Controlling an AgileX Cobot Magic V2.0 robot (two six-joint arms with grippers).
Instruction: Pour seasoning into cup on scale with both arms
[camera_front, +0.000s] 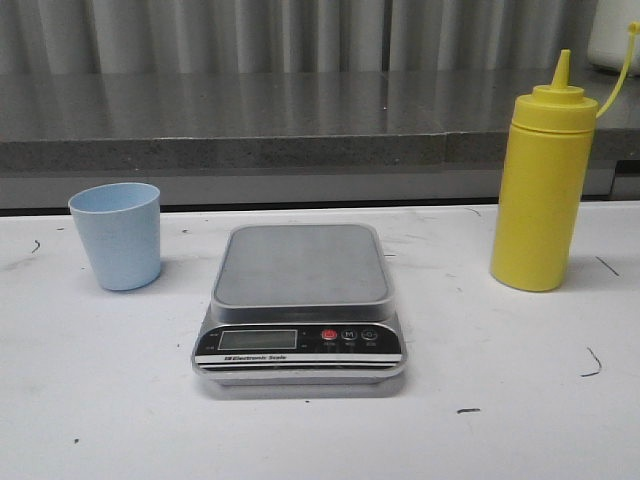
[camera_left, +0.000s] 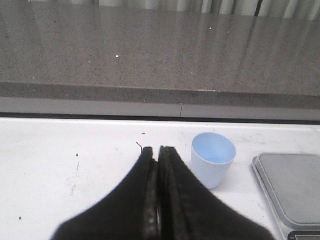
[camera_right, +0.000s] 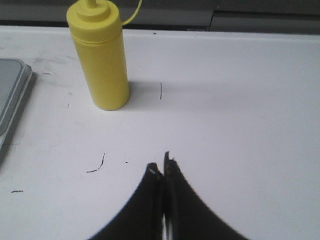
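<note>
The pale blue cup (camera_front: 117, 235) stands upright on the white table, left of the scale (camera_front: 300, 305), apart from it. The scale's grey platform is bare. The yellow seasoning bottle (camera_front: 541, 188) stands upright at the right, its strap sticking up to the right. No arm shows in the front view. In the left wrist view my left gripper (camera_left: 156, 149) is shut and empty, short of the cup (camera_left: 213, 159); the scale's corner (camera_left: 290, 187) shows beside it. In the right wrist view my right gripper (camera_right: 162, 165) is shut and empty, well short of the bottle (camera_right: 100, 57).
A grey stone ledge (camera_front: 250, 125) runs along the back of the table, with a curtain behind it. Small dark marks dot the white tabletop (camera_front: 500, 420).
</note>
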